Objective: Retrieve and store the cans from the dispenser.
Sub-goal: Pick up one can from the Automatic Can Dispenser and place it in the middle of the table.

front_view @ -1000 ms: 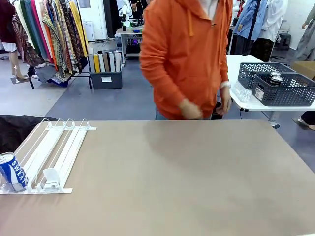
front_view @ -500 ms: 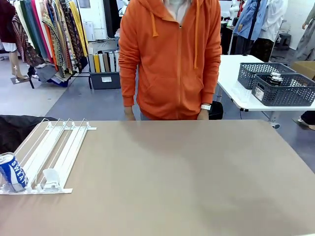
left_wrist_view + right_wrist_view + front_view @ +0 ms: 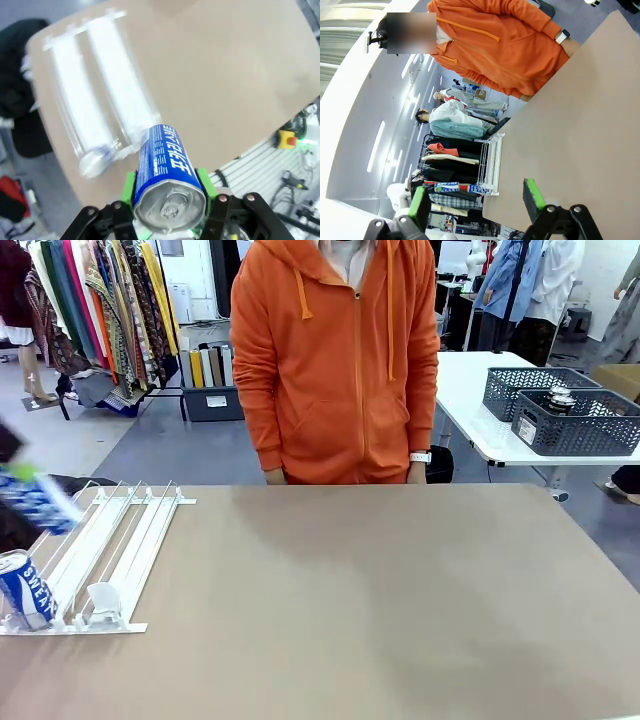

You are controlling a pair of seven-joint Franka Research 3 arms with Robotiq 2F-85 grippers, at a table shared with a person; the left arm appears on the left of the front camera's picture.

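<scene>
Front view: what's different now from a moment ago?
A blurred blue-and-white can has come in at the left edge, clamped in the left gripper. The person shifted left and stood straight, arms down. The other can and the dispenser stayed put.

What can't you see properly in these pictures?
Front view: the held can is a blurred blue streak at the left edge; its print is unreadable there.
Front view: what lies in the grey baskets is too small to name.
Left wrist view: the dispenser is blurred, so its thin rails cannot be told apart.
</scene>
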